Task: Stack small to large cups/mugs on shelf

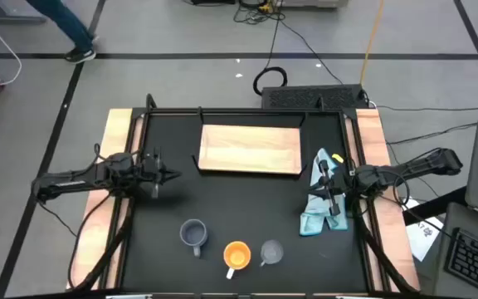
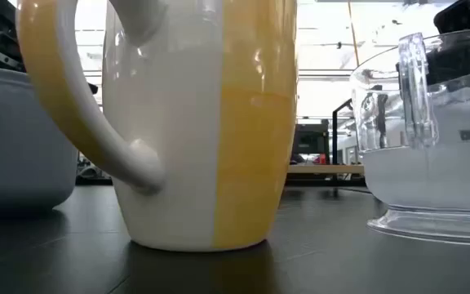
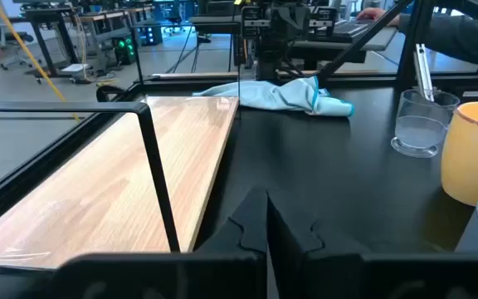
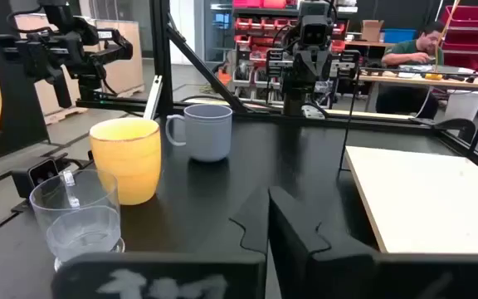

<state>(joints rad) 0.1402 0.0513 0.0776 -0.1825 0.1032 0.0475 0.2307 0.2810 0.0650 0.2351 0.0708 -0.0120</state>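
Observation:
The blue-grey mug (image 1: 193,234), the orange mug with a white handle (image 1: 236,255) and the clear glass cup (image 1: 271,251) stand upright in a row near the table's near edge. The light-wood shelf board (image 1: 250,149) lies flat at the far middle. My left gripper (image 1: 175,174) is shut and empty at the table's left, left of the board. My right gripper (image 1: 315,178) is shut and empty at the right, over the light-blue cloth (image 1: 322,208). In the right wrist view the glass cup (image 4: 77,218), orange mug (image 4: 127,158) and blue-grey mug (image 4: 206,130) stand ahead of the fingers.
A light-blue cloth with a yellow patch lies by the table's right edge under the right arm. A black frame (image 1: 247,112) with thin posts rims the table; one post (image 3: 160,178) stands beside the board. A person sits in the room beyond the table (image 4: 421,46).

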